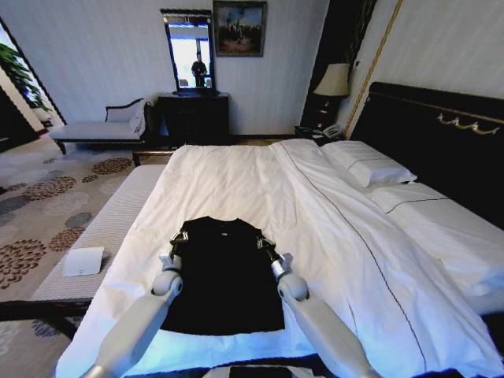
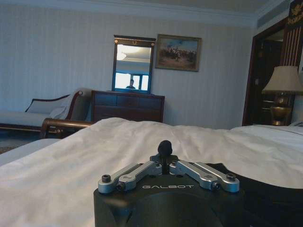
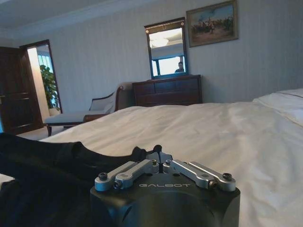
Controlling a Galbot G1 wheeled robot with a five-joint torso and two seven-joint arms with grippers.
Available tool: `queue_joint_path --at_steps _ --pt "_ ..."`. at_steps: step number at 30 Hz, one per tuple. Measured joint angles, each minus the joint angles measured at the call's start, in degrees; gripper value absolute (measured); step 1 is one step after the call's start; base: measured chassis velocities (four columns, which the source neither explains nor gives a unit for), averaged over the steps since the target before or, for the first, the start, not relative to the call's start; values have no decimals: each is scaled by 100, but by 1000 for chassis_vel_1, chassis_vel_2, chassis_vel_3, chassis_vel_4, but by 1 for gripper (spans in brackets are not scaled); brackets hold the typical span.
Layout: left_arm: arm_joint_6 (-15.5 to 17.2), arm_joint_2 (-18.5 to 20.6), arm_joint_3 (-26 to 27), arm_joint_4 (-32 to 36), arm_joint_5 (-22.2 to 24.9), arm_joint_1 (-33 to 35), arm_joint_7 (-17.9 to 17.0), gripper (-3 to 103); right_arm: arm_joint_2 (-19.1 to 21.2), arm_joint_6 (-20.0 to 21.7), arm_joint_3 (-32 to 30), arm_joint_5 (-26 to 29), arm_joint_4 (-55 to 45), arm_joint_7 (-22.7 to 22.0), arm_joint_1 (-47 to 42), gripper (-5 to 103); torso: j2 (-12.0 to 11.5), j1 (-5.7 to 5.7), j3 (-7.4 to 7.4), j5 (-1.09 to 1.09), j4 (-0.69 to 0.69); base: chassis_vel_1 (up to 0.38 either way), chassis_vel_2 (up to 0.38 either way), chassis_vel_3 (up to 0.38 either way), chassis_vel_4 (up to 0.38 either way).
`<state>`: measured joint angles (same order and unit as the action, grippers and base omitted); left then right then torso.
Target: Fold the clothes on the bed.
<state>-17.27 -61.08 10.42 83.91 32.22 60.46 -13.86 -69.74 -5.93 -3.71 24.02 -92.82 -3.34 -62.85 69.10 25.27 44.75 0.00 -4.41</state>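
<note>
We see the black T-shirt [image 1: 224,272] held up at its collar end, its lower part on the white bed [image 1: 331,228], near its foot, long axis running away from us toward the far end. Our left gripper [image 1: 179,238] and right gripper [image 1: 265,242] sit at its two sleeves, equally near, jaws clenched on the sleeve fabric as far as we can judge.

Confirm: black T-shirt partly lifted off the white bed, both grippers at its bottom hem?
Not the hem. In the head view the left gripper and right gripper sit at the sleeves of the black T-shirt, whose upper part is lifted off the white bed.
</note>
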Motion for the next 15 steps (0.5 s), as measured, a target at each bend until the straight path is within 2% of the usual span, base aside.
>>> queue_joint_path --at_steps 7,15 --pt "-97 103 334 501 0 643 44 2 151 -64 -219 -203 -647 9 -890 0 0 0 0 1 -2 0 0 0 0" --pt "-275 130 886 984 -88 1807 388 2 91 -190 -485 -467 -1130 32 -1834 0 0 0 0 1 0 0 0 0 0"
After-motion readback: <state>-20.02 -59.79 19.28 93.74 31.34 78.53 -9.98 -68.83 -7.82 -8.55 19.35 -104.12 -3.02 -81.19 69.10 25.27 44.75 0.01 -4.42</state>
